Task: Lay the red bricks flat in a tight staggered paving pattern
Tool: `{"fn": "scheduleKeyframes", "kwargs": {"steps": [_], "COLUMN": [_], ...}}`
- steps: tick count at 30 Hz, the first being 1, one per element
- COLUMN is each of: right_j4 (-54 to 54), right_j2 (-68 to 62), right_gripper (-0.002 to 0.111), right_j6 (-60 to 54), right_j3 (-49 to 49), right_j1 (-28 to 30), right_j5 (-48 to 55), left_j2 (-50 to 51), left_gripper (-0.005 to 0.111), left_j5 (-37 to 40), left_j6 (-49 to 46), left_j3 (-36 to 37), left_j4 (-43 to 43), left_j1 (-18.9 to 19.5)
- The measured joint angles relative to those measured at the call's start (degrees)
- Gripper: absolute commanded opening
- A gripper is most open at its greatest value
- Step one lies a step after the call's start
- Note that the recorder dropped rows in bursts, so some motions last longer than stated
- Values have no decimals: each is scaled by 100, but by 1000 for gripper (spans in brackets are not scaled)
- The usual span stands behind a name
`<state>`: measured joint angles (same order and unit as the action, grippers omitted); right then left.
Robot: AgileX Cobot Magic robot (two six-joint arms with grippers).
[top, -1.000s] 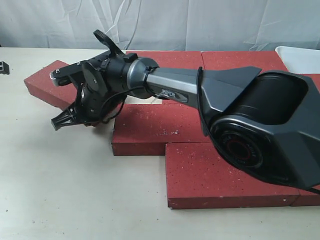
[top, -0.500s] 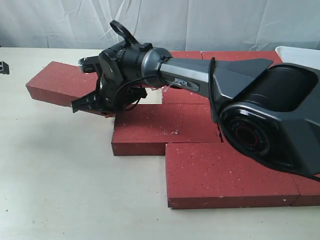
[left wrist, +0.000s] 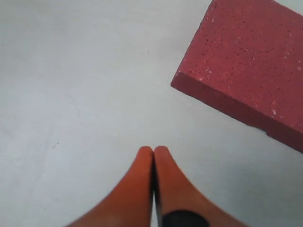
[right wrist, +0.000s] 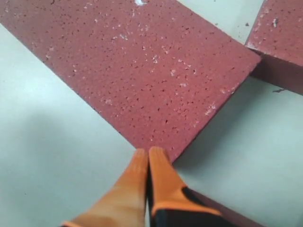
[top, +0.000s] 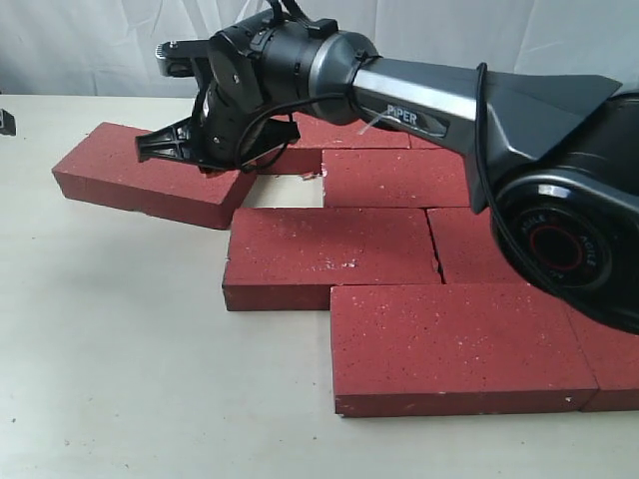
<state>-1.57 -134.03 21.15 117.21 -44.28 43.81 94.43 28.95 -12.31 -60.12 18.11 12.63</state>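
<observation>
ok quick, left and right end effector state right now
left end effector: closed, holding nothing
right end effector: closed, holding nothing, tips by the corner of a brick

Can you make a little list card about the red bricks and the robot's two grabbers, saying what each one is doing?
Laid bricks: flat, in staggered rows, close together
Crooked brick: at the left of the exterior view, turned at an angle, leaving a gap to the rows
Right gripper: jaws shut, tips at the crooked brick's corner
Left gripper: jaws shut, over bare table, holding nothing
</observation>
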Motion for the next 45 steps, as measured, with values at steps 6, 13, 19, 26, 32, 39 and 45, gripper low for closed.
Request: {"fn": "scheduleKeyframes", "kwargs": {"steps": [6, 13, 19, 26, 32, 39, 45], "right_j4": [0, -104, -394, -529, -553, -685, -560], "right_j2": [0, 0, 0, 0, 0, 0, 0], "right_gripper": [-1, -1, -1, -1, -1, -1, -1], "right_j6": [0, 0, 10, 10, 10, 10, -26], "right_j3": [0, 0, 0, 0, 0, 0, 0], "right_j1": [4, 4, 4, 4, 4, 4, 4], "right_j5": [0, -92, -422, -443, -549, -556, -5], "left_j2": [370, 1380, 1994, 2677, 3078, 3111, 3111], "left_gripper": [0, 0, 0, 0, 0, 0, 0], "left_j5": [142, 358, 292, 267, 602, 1295, 1654], "left_j6": [-62, -147, -157, -168, -698, -1038, -1038], "left_j3": [-441, -1043, -1668, -2491, -2805, -2805, -2805], "left_j4": [0, -8, 41, 488, 1078, 1213, 1192], "left_j1": [21, 21, 43, 43, 43, 43, 43]}}
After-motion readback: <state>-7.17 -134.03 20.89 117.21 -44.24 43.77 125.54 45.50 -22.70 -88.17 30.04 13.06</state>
